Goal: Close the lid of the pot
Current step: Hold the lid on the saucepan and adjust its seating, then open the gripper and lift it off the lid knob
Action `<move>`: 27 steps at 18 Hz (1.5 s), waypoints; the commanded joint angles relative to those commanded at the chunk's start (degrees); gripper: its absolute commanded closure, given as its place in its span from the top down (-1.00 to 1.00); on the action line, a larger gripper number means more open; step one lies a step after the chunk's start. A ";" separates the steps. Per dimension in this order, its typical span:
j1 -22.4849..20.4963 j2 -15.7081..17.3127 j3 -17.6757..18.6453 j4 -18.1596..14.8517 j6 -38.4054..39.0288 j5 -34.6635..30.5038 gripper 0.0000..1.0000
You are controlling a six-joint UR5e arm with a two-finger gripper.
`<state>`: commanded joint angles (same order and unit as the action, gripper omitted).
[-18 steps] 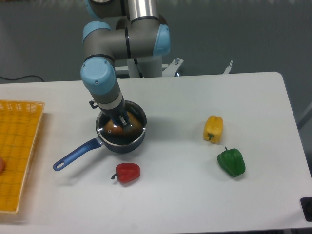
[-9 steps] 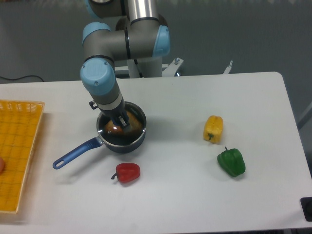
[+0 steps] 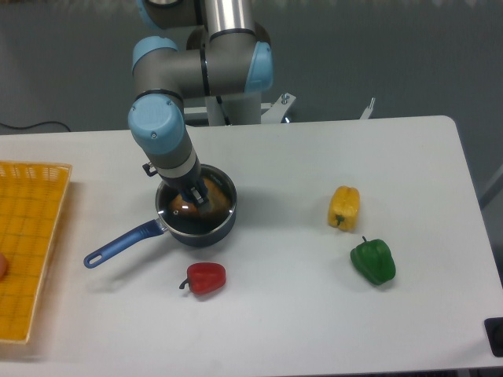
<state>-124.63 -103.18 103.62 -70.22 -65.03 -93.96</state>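
The gripper [image 3: 195,195] is lowered over the pot [image 3: 200,224], with its tip at the centre of the pot opening. The lid [image 3: 214,201] lies across the top of the pot directly under the gripper; orange and brown reflections show through the glass. The fingers are at the middle of the lid, where the knob sits, but the arm's wrist hides that spot, so it cannot be told whether the jaws are spread or clamped on the knob.

The pot's blue handle [image 3: 122,244] extends from the gripper toward the front left of the table [image 3: 283,330]. A red pepper [image 3: 207,277] lies just in front of the pot. A yellow pepper [image 3: 344,206] lies well to the gripper's right, with a green pepper [image 3: 373,261] near it, closer to the front edge. A yellow basket [image 3: 27,243] sits far to the left.
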 joint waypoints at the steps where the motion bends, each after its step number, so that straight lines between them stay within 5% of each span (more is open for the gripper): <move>1: 0.00 0.09 0.00 0.09 -0.27 0.00 0.17; 9: 0.09 0.26 0.44 0.00 -0.27 -0.18 0.20; 12: 0.09 0.26 0.44 0.00 -0.19 -0.18 0.61; 23: -0.53 0.88 -1.22 -0.35 -0.27 0.35 0.72; 27: -1.40 1.76 -4.12 -1.40 0.08 0.44 0.99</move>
<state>-126.03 -101.43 99.50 -71.63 -64.95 -93.52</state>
